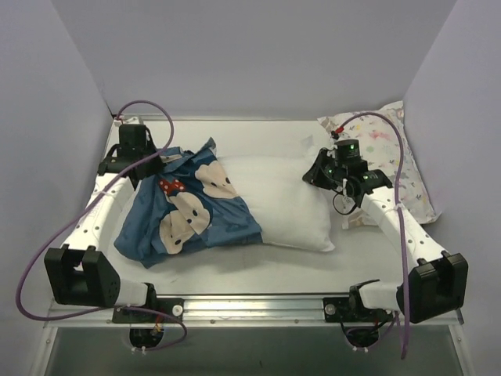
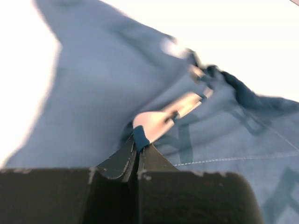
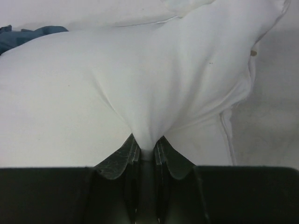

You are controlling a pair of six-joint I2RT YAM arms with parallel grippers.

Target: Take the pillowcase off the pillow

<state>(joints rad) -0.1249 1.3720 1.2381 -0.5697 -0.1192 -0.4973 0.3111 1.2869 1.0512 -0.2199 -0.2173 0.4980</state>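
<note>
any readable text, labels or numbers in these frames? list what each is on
Nothing legible in any view.
Dark blue cartoon-mouse fabric pillowcase: letter-like marks, too blurred to read.
Plain white stuffed pillow: no text visible.
White pastel-print fabric pillow: too small to tell.

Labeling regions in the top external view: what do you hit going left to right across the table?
left gripper, shut on the pillowcase's far corner → blue pillowcase → white pillow → right gripper, pinching the pillow's right end → animal-print pillow by the right wall.
</note>
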